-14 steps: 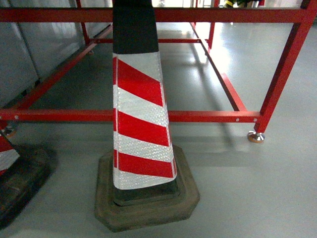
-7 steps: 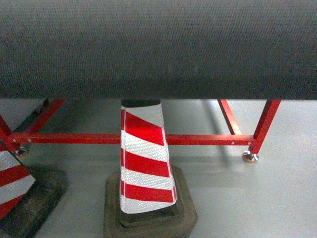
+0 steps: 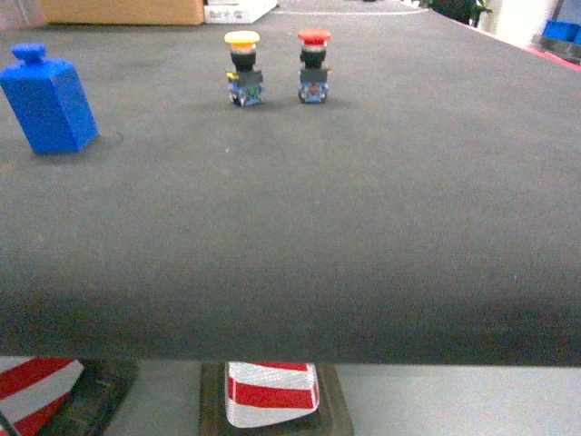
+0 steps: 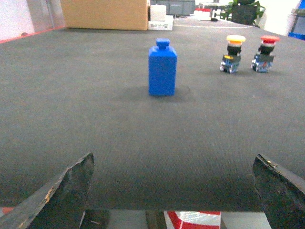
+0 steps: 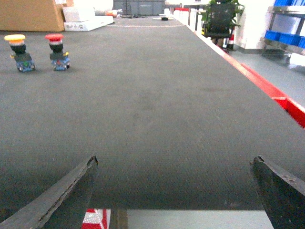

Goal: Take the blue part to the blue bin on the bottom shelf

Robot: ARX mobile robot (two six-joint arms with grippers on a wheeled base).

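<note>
view has risen onto matte dark tabletop (image 3: 363, 227) with boxy blue part (image 3: 47, 102); both jaws apart.

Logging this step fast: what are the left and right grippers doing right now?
Left gripper: open, holding nothing; blue part stands ahead on the table.
Right gripper: open, holding nothing.

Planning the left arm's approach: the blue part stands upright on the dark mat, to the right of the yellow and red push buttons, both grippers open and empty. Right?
One thing is off: the blue part stands to the left of the yellow push button and red push button, not the right, as the head view shows. The rest holds: it is upright on the dark mat, and the left gripper and right gripper are open and empty.
</note>
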